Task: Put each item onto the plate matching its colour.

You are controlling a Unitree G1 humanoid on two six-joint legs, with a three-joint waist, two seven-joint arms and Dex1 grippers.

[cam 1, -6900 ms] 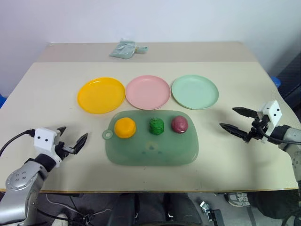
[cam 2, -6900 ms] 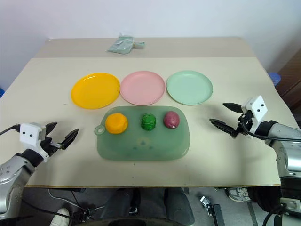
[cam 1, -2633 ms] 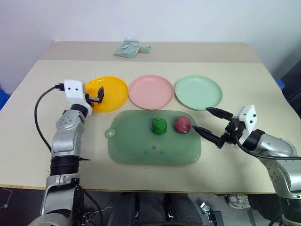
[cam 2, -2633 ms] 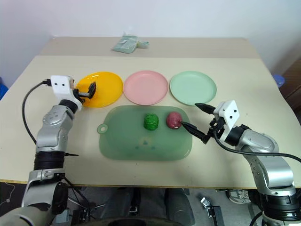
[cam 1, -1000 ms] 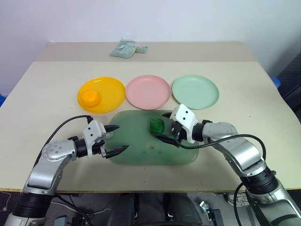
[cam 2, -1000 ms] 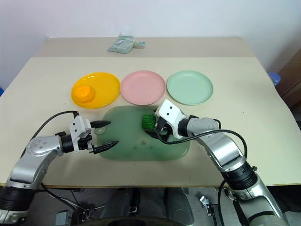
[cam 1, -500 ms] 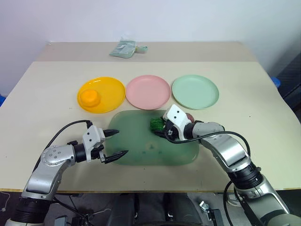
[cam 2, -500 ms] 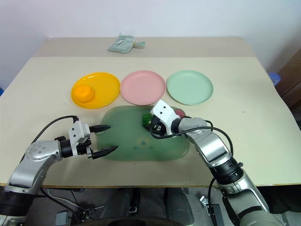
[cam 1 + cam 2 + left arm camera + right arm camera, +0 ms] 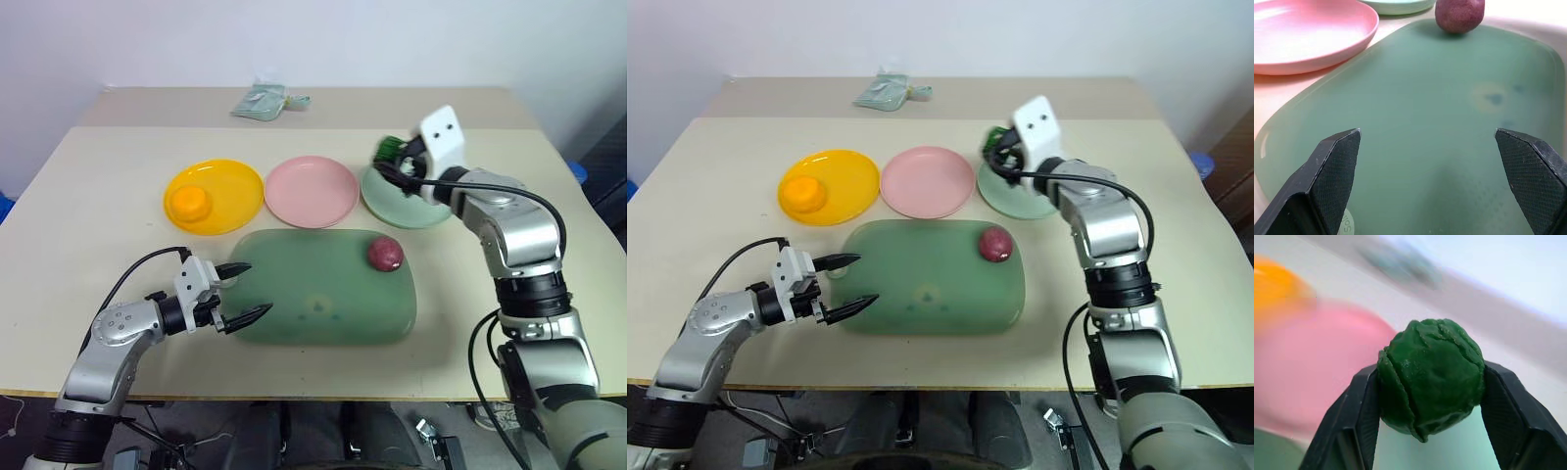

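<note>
Orange lump [image 9: 190, 203] is already sitting on the yellow-orange plate [image 9: 235, 186], far left. Left gripper [image 9: 242, 291] is hovering over the near-left end of the green tray [image 9: 323, 323], fingers spread wide, carrying nothing. Pink plate [image 9: 312, 191] is sitting bare in the middle. Maroon lump [image 9: 385, 253] is resting on the tray's far-right part, just short of the mint plate [image 9: 392, 208]. Right gripper [image 9: 392, 164] is pinching the dark green ridged lump [image 9: 1431, 377] from both sides, above the mint plate's left edge. Lump looks light, slightly soft and creased, so probably grippy, not slippery or fragile. Across the widest part, as it is being held, is the place to take it. Likely the same for the maroon one.
</note>
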